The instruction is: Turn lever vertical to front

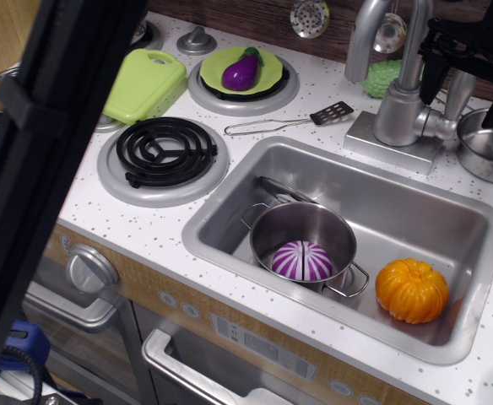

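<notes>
- The pincer (pixel 464 72) hangs at the top right, at about one o'clock from the sink (pixel 230 221), a black mass right over the lever (pixel 456 97). Its fingers seem to stand either side of the handle, but I cannot tell whether they are spread or pressed onto it; the black parts merge.
- The lever stands nearly upright at three o'clock of the faucet body (pixel 398 118), joined to it by a short stub.
- The handle is smooth and rounded, so I'd guess a loose hold could slide off the tip partway through the turn.
- The bowl (pixel 487 143) sits just beside the lever, at four o'clock from it. A swing going wide could knock it.
- The spout (pixel 381 34) rises close at nine o'clock from the pincer; the arm's bulk could brush it if it drifts left.
- Pushing along the stub and not around it would likely strain the faucet instead of turning the lever.
- The pot (pixel 310 232) and pumpkin (pixel 412 289) lie low in the sink, well apart from the work, so they look safe.
</notes>
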